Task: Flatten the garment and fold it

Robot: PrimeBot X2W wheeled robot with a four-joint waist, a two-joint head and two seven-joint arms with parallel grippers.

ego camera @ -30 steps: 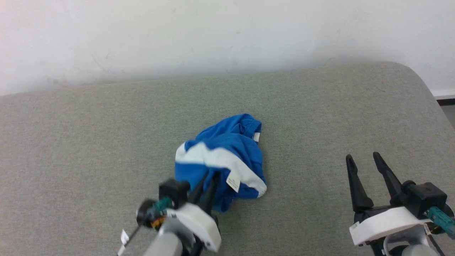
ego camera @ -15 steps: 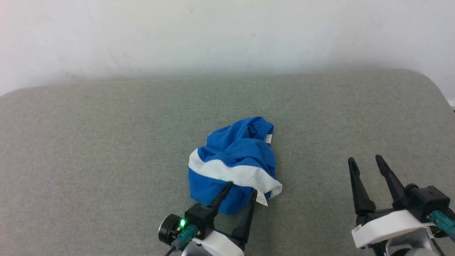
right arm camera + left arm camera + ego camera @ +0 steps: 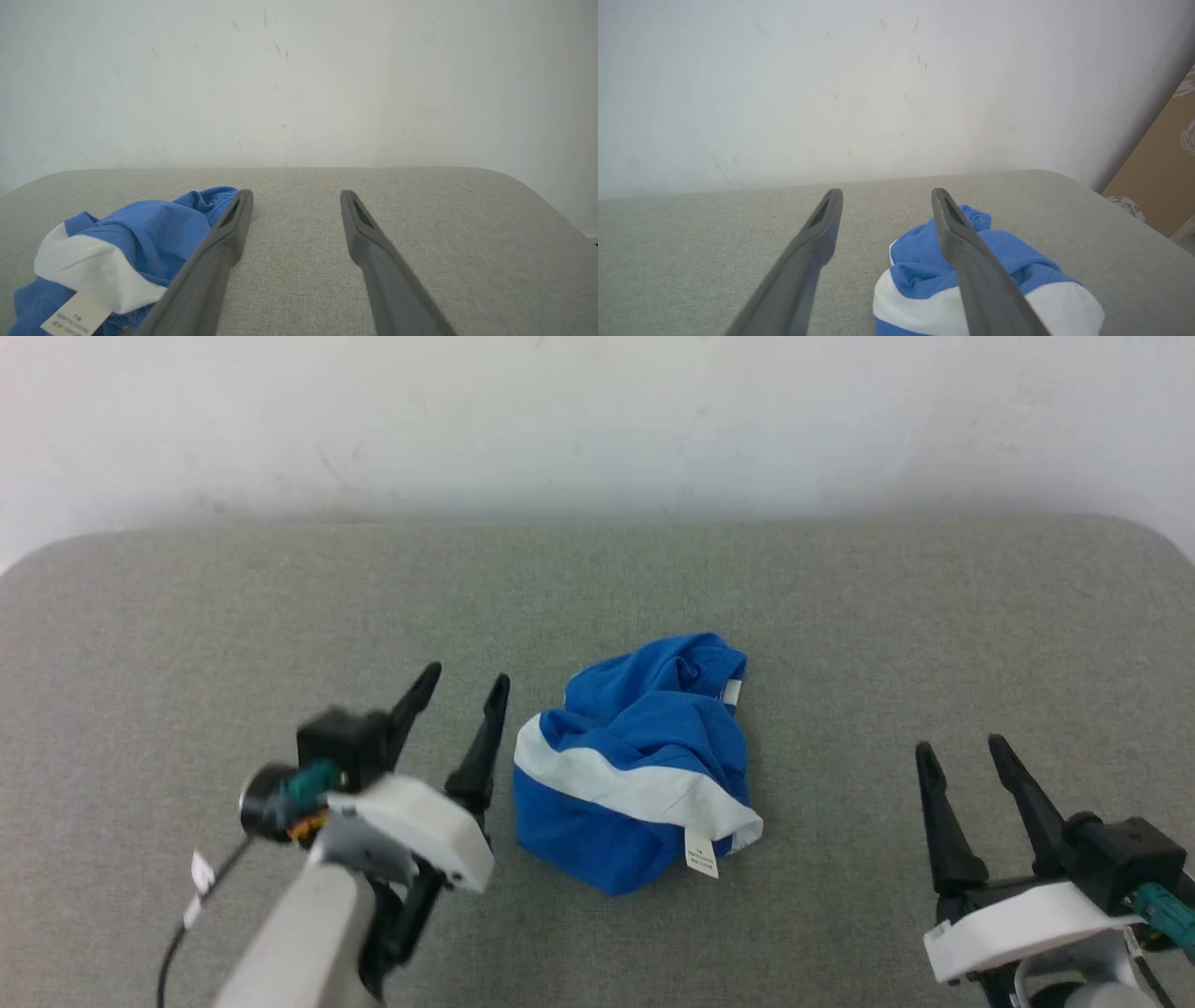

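Wall: big, flat, white painted wall (image 3: 597, 420) at the back. The two wrist views show its little dark scuff marks best.
Pad: wide, soft, grey woven cloth pad (image 3: 187, 616) with rounded corners. It runs right up to the wall.
Shorts: bright blue soft cloth shorts (image 3: 644, 747) with a broad white stripe. They lie in a crumpled lump near the middle of the pad, between the two grippers. They are not flat and not folded.
Left gripper: white-bodied left gripper (image 3: 468, 674) with two long dark fingers. The fingers are spread wide with nothing between them. From the head view it sits just beside the left edge of the shorts. In the left wrist view one finger crosses in front of the blue cloth, and I cannot tell if it touches.
Right gripper: white-bodied right gripper (image 3: 960, 744) with the same long dark fingers, spread wide and holding nothing. It is well apart from the shorts, out to the right.
Board: flat brown board (image 3: 1157, 177) with pale scribbles, past the pad's corner in the left wrist view.
Big tag: white cloth tag (image 3: 700, 852) hanging at the near edge of the shorts. The right wrist view shows rows of tiny print on it, but from the head view it is a blur.
Small tag: tiny white tag (image 3: 733, 691) at the far, gathered rim of the shorts.
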